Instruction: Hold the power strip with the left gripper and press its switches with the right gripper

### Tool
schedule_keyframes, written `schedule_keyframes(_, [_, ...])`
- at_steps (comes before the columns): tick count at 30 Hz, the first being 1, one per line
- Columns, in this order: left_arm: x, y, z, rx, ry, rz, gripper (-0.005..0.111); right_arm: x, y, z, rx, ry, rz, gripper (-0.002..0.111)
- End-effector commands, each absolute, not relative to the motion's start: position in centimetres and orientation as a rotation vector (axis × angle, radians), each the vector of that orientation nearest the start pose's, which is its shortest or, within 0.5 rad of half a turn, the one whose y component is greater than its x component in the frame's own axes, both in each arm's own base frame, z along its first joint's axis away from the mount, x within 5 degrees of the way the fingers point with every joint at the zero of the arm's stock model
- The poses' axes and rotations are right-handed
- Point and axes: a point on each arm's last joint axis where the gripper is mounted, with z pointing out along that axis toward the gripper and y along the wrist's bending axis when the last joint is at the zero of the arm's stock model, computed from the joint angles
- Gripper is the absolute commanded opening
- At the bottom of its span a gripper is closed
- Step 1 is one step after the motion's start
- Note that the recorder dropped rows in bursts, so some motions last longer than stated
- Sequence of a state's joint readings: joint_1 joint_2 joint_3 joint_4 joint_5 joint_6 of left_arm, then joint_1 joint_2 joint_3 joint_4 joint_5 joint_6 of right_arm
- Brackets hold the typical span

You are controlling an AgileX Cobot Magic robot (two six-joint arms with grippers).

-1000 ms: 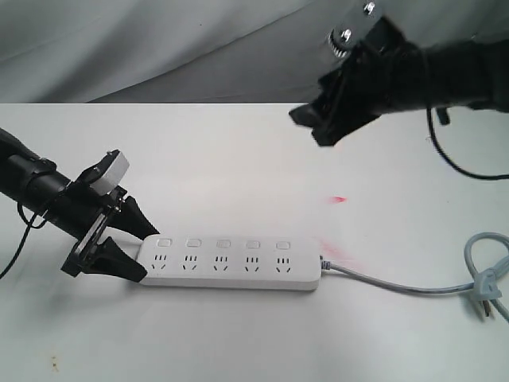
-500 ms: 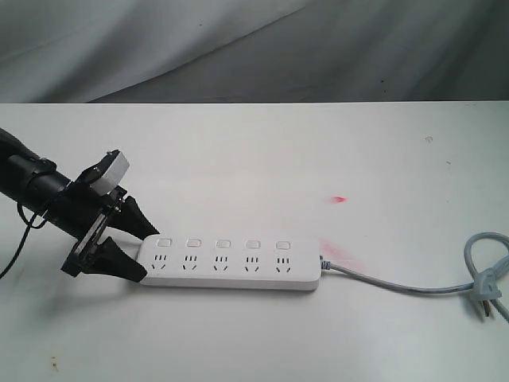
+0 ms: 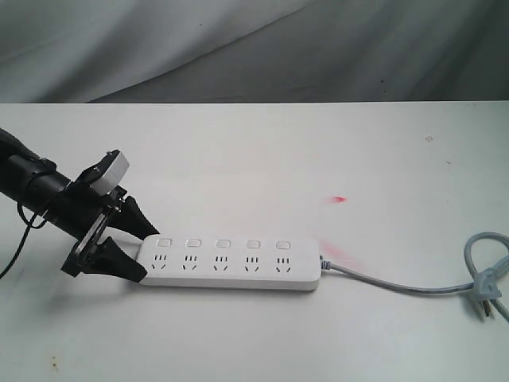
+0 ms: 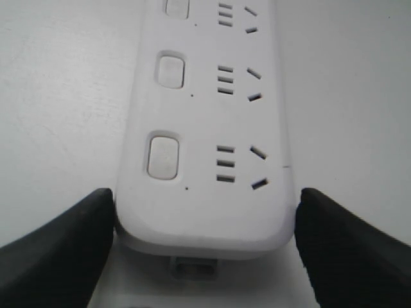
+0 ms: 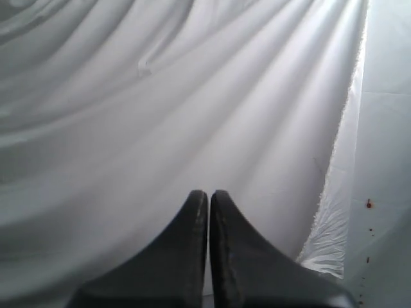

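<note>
Lying flat on the near part of the white table (image 3: 262,159), the power strip (image 3: 231,264) runs left to right, its five switches (image 3: 223,243) along the far edge and its grey cable (image 3: 398,285) trailing right. The left gripper (image 3: 149,255) pinches the strip's left end, one finger against each long side. The right gripper (image 5: 209,212), seen in its own wrist view, has its fingers pressed together before draped white cloth (image 5: 128,96).
</note>
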State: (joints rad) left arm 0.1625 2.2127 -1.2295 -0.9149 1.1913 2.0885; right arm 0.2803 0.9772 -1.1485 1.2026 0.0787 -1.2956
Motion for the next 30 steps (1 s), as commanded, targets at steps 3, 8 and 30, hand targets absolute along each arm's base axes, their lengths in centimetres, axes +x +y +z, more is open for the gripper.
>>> schedule_keyframes(3, [36.35, -0.91, 8.73, 1.561, 1.959, -0.966, 0.044, 18.4, 6.11, 48.71, -0.288, 1.304, 0.257, 0.0])
schedule_keyframes(8, [36.35, -0.91, 8.73, 1.561, 1.959, -0.966, 0.044, 18.41, 6.08, 48.73, -0.285, 1.304, 0.254, 0.0])
schedule_keyframes(30, [36.35, -0.91, 8.73, 1.561, 1.959, -0.966, 0.044, 17.94, 5.75, 49.15, -0.114, 1.306, 0.439, 0.0])
